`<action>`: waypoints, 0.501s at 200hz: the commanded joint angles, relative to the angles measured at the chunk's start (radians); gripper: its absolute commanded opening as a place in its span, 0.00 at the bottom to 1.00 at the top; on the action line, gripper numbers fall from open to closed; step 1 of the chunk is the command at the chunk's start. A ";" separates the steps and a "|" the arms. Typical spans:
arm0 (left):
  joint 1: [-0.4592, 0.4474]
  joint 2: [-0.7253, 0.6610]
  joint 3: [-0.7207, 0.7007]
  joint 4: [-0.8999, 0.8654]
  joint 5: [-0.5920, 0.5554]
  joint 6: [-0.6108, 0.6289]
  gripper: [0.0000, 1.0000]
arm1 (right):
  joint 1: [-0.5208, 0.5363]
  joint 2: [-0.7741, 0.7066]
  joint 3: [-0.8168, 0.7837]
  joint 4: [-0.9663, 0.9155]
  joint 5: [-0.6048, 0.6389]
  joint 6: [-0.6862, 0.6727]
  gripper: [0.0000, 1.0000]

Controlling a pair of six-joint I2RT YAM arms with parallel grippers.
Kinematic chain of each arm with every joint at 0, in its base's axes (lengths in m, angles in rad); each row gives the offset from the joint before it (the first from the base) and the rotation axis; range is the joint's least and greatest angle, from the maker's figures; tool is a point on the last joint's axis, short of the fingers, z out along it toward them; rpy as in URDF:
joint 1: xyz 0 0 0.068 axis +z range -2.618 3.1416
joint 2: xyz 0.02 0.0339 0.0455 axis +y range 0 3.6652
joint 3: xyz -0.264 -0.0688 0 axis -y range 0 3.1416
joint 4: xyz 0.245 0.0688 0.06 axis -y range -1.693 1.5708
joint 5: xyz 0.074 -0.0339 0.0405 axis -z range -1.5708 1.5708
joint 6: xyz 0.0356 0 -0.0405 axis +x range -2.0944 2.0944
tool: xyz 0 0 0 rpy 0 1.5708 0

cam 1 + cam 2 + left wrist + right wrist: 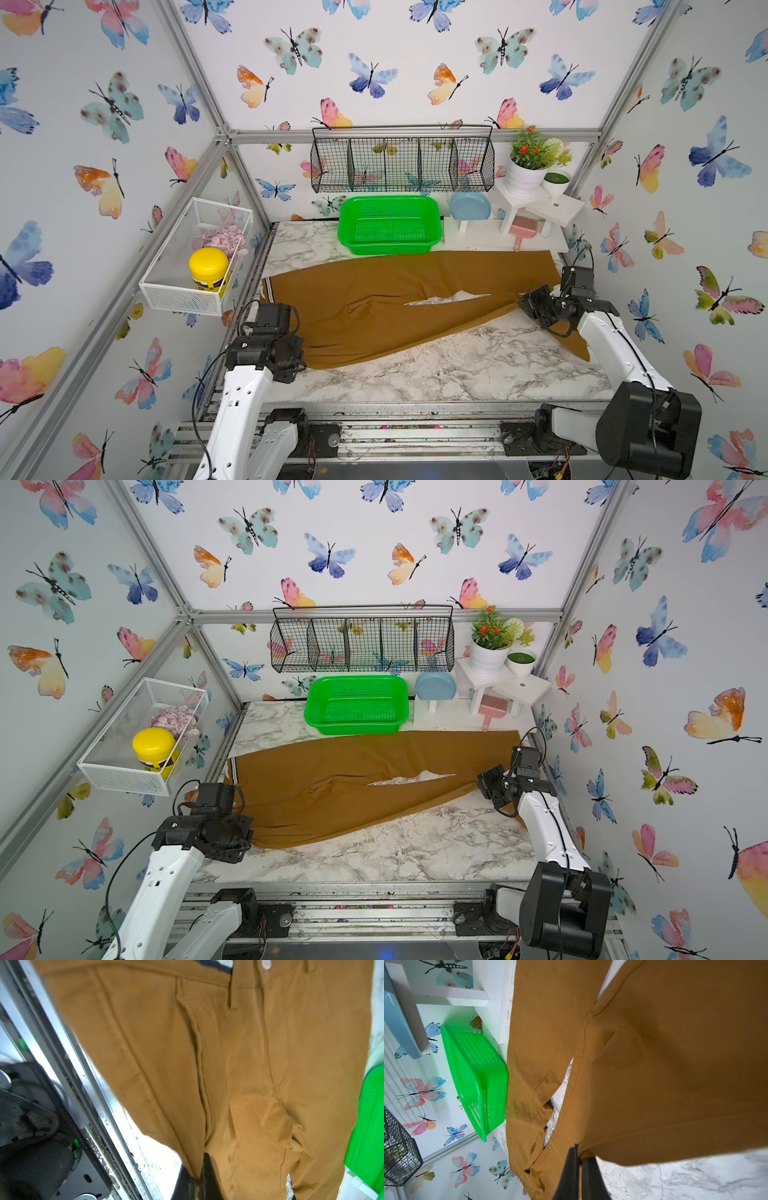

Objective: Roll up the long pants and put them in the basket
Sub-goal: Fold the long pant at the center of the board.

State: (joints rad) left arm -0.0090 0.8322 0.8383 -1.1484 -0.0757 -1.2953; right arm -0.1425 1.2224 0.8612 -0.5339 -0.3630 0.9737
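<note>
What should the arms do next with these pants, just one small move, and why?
Probably lift both pinched edges slightly and swing the near leg over onto the far one. The left gripper is shut on the long pants near the waist end, the right gripper on the near hem, and bare table shows between the splayed legs.

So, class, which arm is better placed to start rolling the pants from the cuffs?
Right, probably: the right claw is shut on a cuff of the long pants; the left claw grips the waist end.
</note>
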 commanded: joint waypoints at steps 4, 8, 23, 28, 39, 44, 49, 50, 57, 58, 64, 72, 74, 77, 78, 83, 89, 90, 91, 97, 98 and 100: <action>0.001 0.038 0.081 -0.107 -0.130 0.059 0.00 | 0.001 -0.049 0.034 -0.111 0.099 -0.085 0.03; 0.001 0.043 0.089 -0.109 -0.134 0.063 0.00 | 0.000 -0.056 0.035 -0.124 0.112 -0.094 0.03; 0.001 0.058 0.123 -0.117 -0.159 0.075 0.00 | 0.000 -0.075 0.053 -0.175 0.158 -0.132 0.03; 0.001 0.061 0.139 -0.119 -0.167 0.081 0.00 | 0.000 -0.078 0.062 -0.193 0.174 -0.146 0.03; 0.003 0.068 0.175 -0.120 -0.185 0.088 0.00 | 0.000 -0.085 0.086 -0.225 0.208 -0.177 0.03; 0.002 0.071 0.191 -0.119 -0.193 0.090 0.00 | 0.000 -0.088 0.100 -0.238 0.224 -0.187 0.03; 0.001 0.074 0.208 -0.117 -0.199 0.094 0.00 | 0.000 -0.090 0.114 -0.247 0.240 -0.197 0.03; 0.002 0.074 0.211 -0.117 -0.201 0.095 0.00 | -0.001 -0.091 0.116 -0.248 0.242 -0.200 0.03; 0.002 0.077 0.230 -0.113 -0.208 0.102 0.00 | 0.000 -0.090 0.135 -0.253 0.256 -0.216 0.03; 0.002 0.078 0.233 -0.112 -0.209 0.103 0.00 | 0.000 -0.090 0.138 -0.254 0.257 -0.218 0.03; 0.002 0.082 0.249 -0.108 -0.214 0.109 0.00 | 0.000 -0.082 0.156 -0.264 0.269 -0.230 0.03; 0.001 0.090 0.266 -0.106 -0.225 0.115 0.00 | -0.001 -0.068 0.185 -0.279 0.285 -0.247 0.03; 0.002 0.094 0.270 -0.105 -0.228 0.115 0.00 | 0.000 -0.065 0.192 -0.281 0.287 -0.253 0.03; 0.003 0.097 0.276 -0.105 -0.234 0.116 0.00 | 0.000 -0.059 0.202 -0.282 0.289 -0.259 0.03; 0.002 0.098 0.278 -0.105 -0.236 0.117 0.00 | 0.000 -0.058 0.205 -0.282 0.289 -0.264 0.03; 0.002 0.105 0.288 -0.103 -0.243 0.119 0.00 | -0.001 -0.047 0.218 -0.283 0.292 -0.276 0.03; 0.002 0.116 0.299 -0.102 -0.251 0.120 0.00 | 0.000 -0.035 0.235 -0.286 0.300 -0.289 0.03; 0.002 0.117 0.301 -0.101 -0.253 0.121 0.00 | -0.001 -0.033 0.238 -0.286 0.302 -0.291 0.03; 0.002 0.119 0.303 -0.101 -0.253 0.121 0.00 | -0.001 -0.031 0.240 -0.287 0.303 -0.293 0.03; 0.002 0.129 0.310 -0.095 -0.261 0.123 0.00 | 0.000 -0.017 0.255 -0.288 0.313 -0.304 0.03; 0.001 0.131 0.311 -0.094 -0.263 0.124 0.00 | -0.001 -0.014 0.256 -0.288 0.314 -0.307 0.03; 0.001 0.134 0.313 -0.091 -0.266 0.125 0.00 | 0.000 -0.010 0.262 -0.288 0.316 -0.311 0.03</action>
State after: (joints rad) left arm -0.0158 0.9363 1.1080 -1.2163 -0.1497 -1.2053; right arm -0.1276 1.1698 1.0584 -0.8135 -0.2138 0.7498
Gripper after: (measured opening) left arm 0.055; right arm 0.057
